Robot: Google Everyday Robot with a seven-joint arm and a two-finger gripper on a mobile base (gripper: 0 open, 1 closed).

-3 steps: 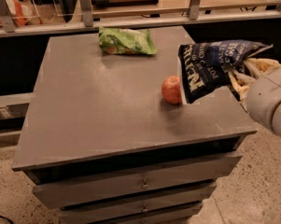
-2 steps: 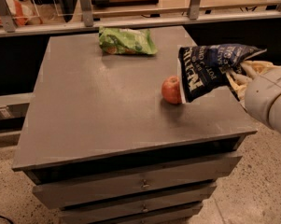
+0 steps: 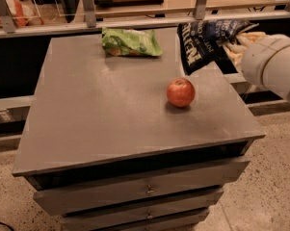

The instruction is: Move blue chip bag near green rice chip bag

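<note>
Camera view: gripper [image 3: 232, 50] at right, over the back-right corner of table [image 3: 106, 124], clamped on blue chip bag [image 3: 202, 43], held clear of the top. Green rice chip bag [image 3: 130, 42] flat at back edge, well apart to the left. Apple [image 3: 180, 92] on tabletop below the blue bag.

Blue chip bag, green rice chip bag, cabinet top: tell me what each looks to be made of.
The blue chip bag, held aloft by the gripper at the picture's right, looks like thin plastic or foil film, going by its crinkles and sheen. The green rice chip bag, lying at the back, shows a similar crinkly, glossy film. The cabinet top is matte grey, smooth and flat, perhaps painted wood or laminate.
</note>
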